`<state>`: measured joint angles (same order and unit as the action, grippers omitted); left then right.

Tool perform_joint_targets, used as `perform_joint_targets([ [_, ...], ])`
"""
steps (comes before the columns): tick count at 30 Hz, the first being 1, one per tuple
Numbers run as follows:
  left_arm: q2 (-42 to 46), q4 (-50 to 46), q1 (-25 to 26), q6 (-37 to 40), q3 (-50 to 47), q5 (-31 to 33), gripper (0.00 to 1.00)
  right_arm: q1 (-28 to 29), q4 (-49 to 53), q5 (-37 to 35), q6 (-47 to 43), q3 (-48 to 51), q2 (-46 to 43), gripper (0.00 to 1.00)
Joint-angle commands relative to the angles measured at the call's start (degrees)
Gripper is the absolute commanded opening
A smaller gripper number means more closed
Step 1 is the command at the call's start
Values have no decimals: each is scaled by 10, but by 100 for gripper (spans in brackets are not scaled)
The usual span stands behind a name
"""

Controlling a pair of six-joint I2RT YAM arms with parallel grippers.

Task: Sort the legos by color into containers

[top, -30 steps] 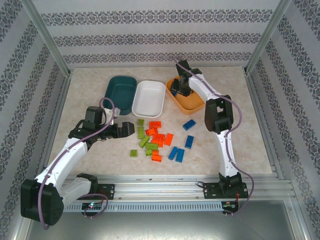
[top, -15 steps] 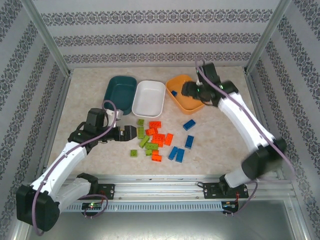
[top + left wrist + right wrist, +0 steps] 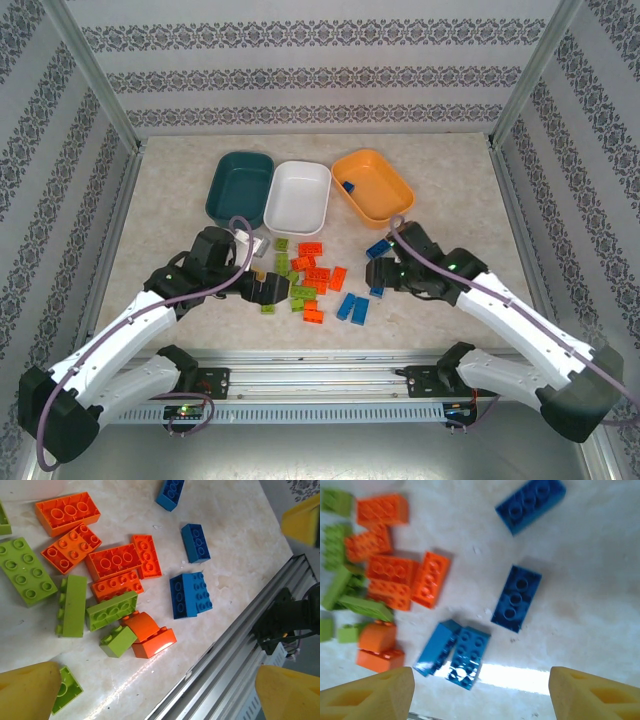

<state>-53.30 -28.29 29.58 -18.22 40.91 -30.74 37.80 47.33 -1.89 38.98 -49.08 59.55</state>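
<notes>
- The legos (image 3: 312, 280) lie loose on the marbled table (image 3: 470, 200). They form a heap of orange-red and lime green bricks, with the blue ones scattered from its 3 to its 5 o'clock side.
- Seen from the heap, the dark teal tray (image 3: 228, 195) sits at 11 o'clock, the white tray (image 3: 298, 205) at 12 and the orange tray (image 3: 385, 195) at 1. The three stand close together in a row.
- One blue brick (image 3: 348, 186) lies inside the orange tray, near its 9 o'clock wall.
- The left gripper (image 3: 268, 288) hangs at the heap's 9 o'clock edge with its jaws spread wide and nothing between them. In its wrist view the yellow fingertips (image 3: 30, 692) sit in the lower corners, and a curved orange piece (image 3: 150, 639) lies at 12 o'clock from the gap.
- The right gripper (image 3: 374, 272) hangs over the blue bricks at the heap's 3 o'clock side, jaws apart and empty. In its wrist view, a pair of blue bricks (image 3: 455, 652) lies side by side above the gap, and a darker blue brick (image 3: 516, 598) lies at 1 o'clock from that pair.
</notes>
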Motion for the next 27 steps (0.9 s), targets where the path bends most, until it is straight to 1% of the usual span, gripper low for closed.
perform_joint_targets([
  [1, -8, -26, 14, 19, 20, 22, 100, 10, -35, -30, 26, 29, 29, 71],
  [7, -23, -30, 21, 23, 20, 26, 100, 4, -76, -51, 21, 29, 126, 71],
  [12, -31, -30, 23, 26, 20, 28, 100, -23, -118, -35, 16, 20, 196, 69],
  [16, -38, -33, 22, 29, 22, 35, 100, -29, -119, -41, 6, -6, 253, 67],
  [22, -43, -32, 22, 30, 22, 41, 100, -34, -141, -41, 8, -12, 307, 63],
  [27, -45, -28, 22, 29, 20, 40, 100, -43, -166, -34, 16, 6, 323, 56],
])
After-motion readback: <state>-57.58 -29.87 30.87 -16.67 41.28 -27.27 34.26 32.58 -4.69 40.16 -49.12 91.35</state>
